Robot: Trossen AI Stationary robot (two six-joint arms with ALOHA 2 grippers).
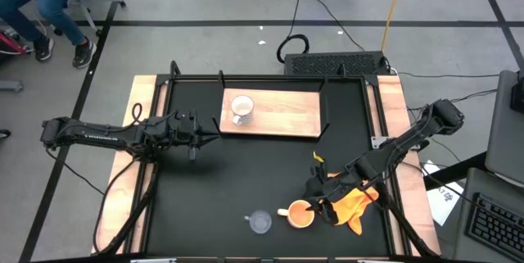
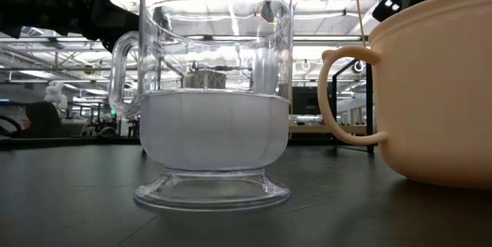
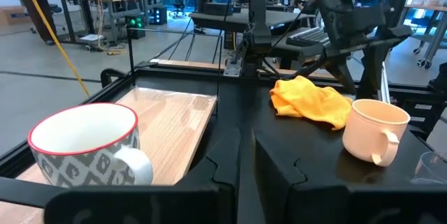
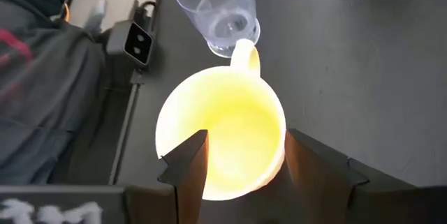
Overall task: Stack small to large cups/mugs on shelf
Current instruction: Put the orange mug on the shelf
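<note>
While the right gripper (image 4: 241, 165) straddles the orange mug's (image 1: 300, 214) rim at lower centre of the high view, jaws open, one finger inside, a skewed closure could tip it onto the adjacent glass cup (image 1: 260, 223). Left gripper (image 1: 210, 124), jaws open, waits beside the shelf (image 1: 282, 114) holding the white mug (image 1: 241, 108). Black desk (image 1: 246, 173); yellow cloth (image 1: 354, 201) lower right.

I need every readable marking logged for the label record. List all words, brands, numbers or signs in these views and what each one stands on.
No legible text in any view.
White mug: grey pattern and red rim only, no lettering.
Orange-yellow mug, clear glass cup, yellow cloth and shelf: unmarked.
White marks at the edge of the right wrist view, beside the right gripper: too blurred to read.
Left gripper: no marking visible.
</note>
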